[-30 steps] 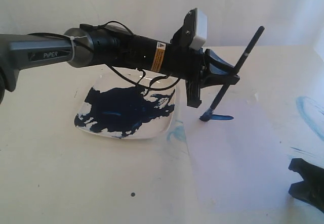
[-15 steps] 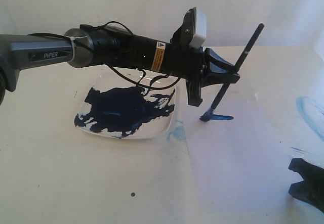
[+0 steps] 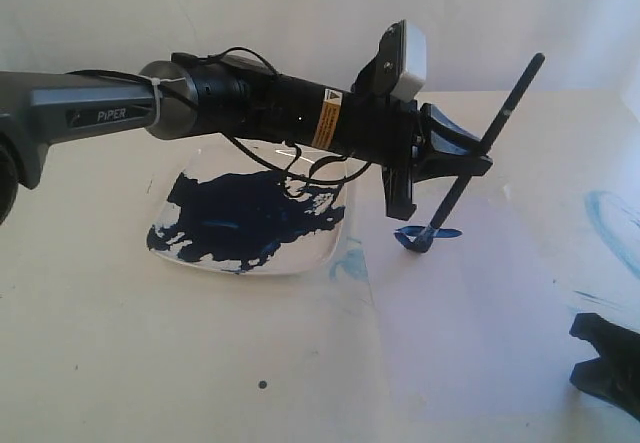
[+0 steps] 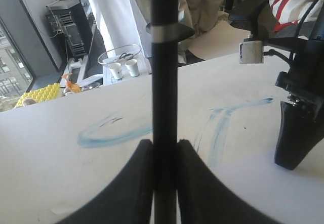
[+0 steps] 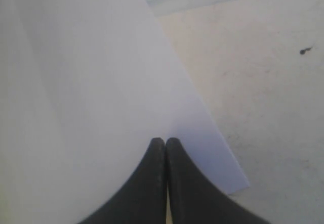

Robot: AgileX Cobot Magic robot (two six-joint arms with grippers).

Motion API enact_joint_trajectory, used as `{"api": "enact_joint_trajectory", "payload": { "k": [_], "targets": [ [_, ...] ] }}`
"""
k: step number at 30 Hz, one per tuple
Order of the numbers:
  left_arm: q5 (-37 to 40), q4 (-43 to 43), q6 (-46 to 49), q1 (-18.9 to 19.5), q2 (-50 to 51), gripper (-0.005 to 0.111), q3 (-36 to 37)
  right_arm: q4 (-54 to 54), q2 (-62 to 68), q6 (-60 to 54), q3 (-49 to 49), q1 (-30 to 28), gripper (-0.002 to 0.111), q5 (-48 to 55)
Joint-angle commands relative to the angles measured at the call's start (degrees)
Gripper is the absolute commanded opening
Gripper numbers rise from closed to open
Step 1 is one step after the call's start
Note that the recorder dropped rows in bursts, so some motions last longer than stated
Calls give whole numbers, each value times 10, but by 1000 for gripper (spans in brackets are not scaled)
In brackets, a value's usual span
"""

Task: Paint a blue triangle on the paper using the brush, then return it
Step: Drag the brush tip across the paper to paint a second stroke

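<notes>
left gripper (image 3: 472, 161) clamped on the brush (image 3: 512, 98), bristles down on the paper (image 3: 480, 313).
handle runs tilted between the jaws, its tip below them touching the unfinished blue triangle (image 3: 432, 235); right gripper (image 5: 165, 144) jaws pressed together, empty, paper's corner just beside them.

white dish (image 3: 328, 239), navy paint blotch (image 3: 240, 218), cream tabletop (image 3: 100, 353)

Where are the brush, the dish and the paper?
brush (image 3: 512, 103): exterior view, upper handle.
dish (image 3: 333, 233): exterior view, bare right corner.
paper (image 3: 470, 343): exterior view, bare near part.
</notes>
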Motion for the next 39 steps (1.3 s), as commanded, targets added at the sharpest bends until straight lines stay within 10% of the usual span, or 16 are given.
{"api": "enact_joint_trajectory", "payload": {
  "k": [1, 39],
  "targets": [
    [-3, -2, -13, -6, -4, 0, -2, -17, 4, -3, 6, -2, 0, -57],
    [-3, 22, -29, -45, -27, 0, -81, -17, 4, -3, 6, -2, 0, -57]
  ]
}}
